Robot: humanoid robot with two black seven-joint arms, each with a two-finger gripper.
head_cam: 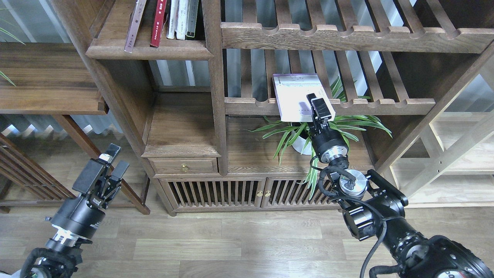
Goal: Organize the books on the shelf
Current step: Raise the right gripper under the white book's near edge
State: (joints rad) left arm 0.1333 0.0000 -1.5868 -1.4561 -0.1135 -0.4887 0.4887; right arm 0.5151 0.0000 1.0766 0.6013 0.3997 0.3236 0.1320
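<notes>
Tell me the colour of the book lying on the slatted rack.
Pale lavender-white book, head view.

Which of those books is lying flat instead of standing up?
The pale lavender-white book, flat on the slatted rack by the right gripper. The others, including the red book, stand on the upper-left shelf.

five books stand on the top shelf [148,52], one pale book [297,96] lies on a slatted rack, one potted plant [305,133], two grippers.
</notes>
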